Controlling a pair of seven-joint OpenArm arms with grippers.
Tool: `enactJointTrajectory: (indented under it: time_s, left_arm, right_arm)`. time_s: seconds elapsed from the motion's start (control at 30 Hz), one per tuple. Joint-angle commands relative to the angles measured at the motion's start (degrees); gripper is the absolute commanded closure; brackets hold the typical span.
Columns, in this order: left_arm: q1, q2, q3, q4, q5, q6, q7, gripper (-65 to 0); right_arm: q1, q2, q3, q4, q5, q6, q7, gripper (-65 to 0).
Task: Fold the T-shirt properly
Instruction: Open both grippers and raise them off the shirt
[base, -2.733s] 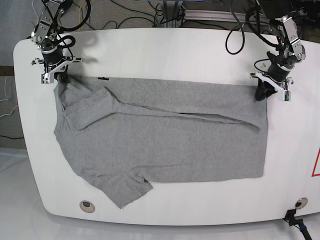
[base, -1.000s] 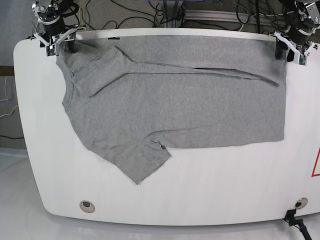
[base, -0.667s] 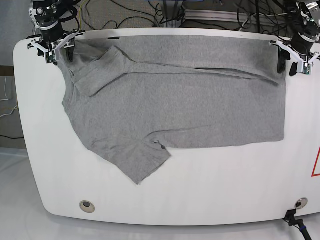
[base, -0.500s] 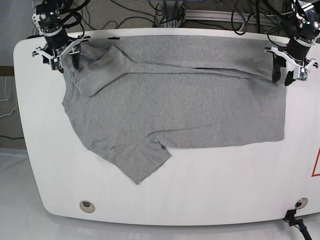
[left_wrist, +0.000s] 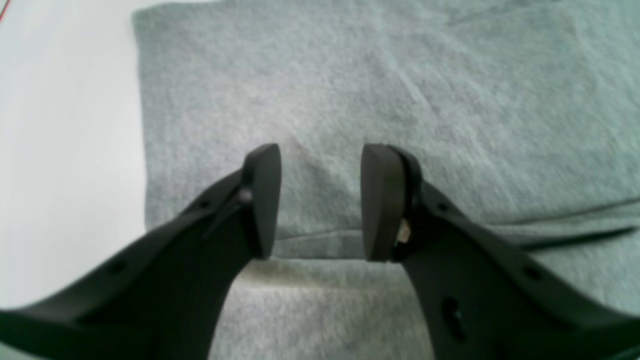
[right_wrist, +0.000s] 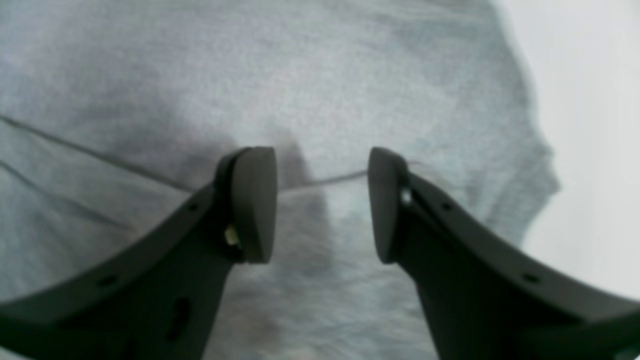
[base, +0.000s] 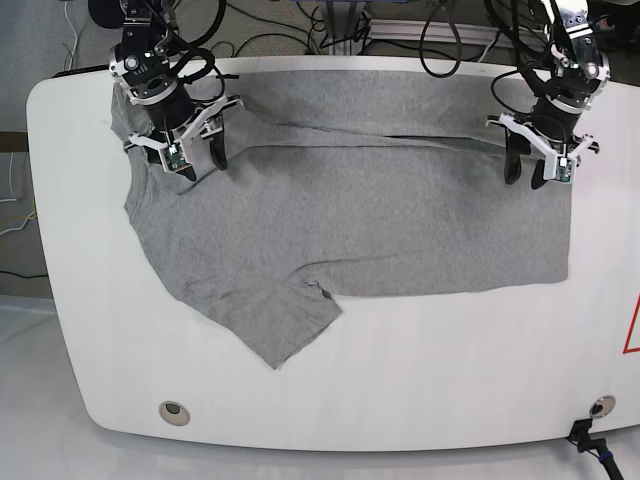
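Observation:
The heather-grey T-shirt (base: 380, 220) lies spread flat across the far half of the white table (base: 450, 380), with one sleeve (base: 285, 325) pointing toward the front edge. My left gripper (base: 527, 177) hovers open over the shirt's right end, just above a fold line. In the left wrist view the left gripper (left_wrist: 320, 200) holds nothing, with grey T-shirt (left_wrist: 400, 90) cloth below it. On the shirt's left end, my right gripper (base: 203, 163) stands open too. The right wrist view shows the right gripper (right_wrist: 322, 205) empty above a crease in the T-shirt (right_wrist: 250, 75).
Cables (base: 300, 25) trail behind the table's far edge. Round holes (base: 174, 410) sit near both front corners, and a red marking (base: 632, 330) shows at the right rim. Bare table (left_wrist: 65, 125) lies beside the shirt's side edge.
Both arms have left the shirt's far corners and moved inward and toward the front, over the cloth. The shirt has stayed where it was.

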Motion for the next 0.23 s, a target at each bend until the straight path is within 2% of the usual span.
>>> enactJointTrajectory:
  time_s: [0.0, 0.07, 0.2]
  left_arm:
    - [-0.93, 0.44, -0.09, 1.10, 0.89, 0.47, -1.50, -24.1]
    - [-1.37, 1.85, -0.09, 1.19, 2.56, 0.29, -1.50, -24.1]
    - [-1.55, 2.29, -0.09, 1.19, 5.20, 0.38, -1.50, -24.1]
  right_arm:
    - [0.20, 0.52, -1.50, 0.84, 0.67, -3.08, 1.38, -29.0]
    - [0.20, -0.80, -2.47, 0.84, 0.58, -4.75, 1.38, -29.0]
    - [0.11, -1.76, -2.55, 0.75, 0.58, -5.54, 1.38, -29.0]
